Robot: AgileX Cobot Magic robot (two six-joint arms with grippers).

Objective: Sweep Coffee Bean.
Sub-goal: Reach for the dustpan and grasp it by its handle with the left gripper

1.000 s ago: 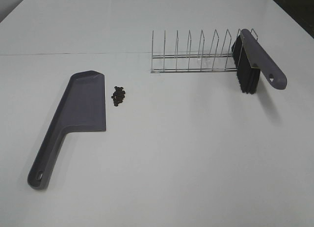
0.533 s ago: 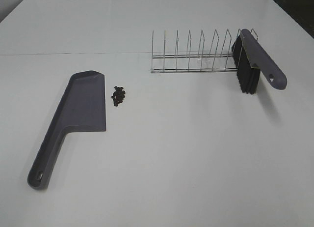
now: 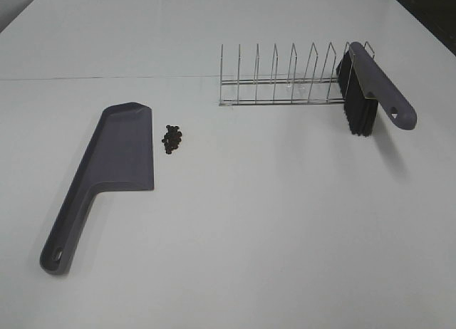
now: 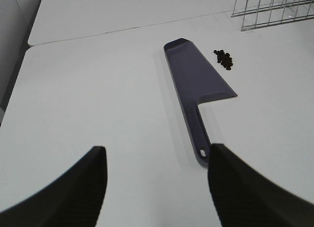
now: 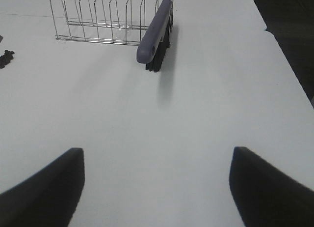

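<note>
Left gripper [image 4: 157,152]: jaws apart, empty; dustpan [image 4: 198,84] handle just ahead.
Right gripper [image 5: 157,151]: jaws apart, empty; the nearer arm to the brush [image 5: 156,33].
Brush place: upper right of the high view, leaning on the rack [image 3: 278,80] end.
Coffee bean [image 3: 172,139]: left of centre, just beside dustpan's right edge, well apart from brush.
Dustpan axis: lower left to upper centre-left.

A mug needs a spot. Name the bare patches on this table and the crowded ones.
Bare: the wide near table, right of the dustpan handle and before the wire rack; also the far strip behind the rack. Crowded: the slim gap between dustpan and coffee beans, and the rack's right end, where the brush leans.
</note>
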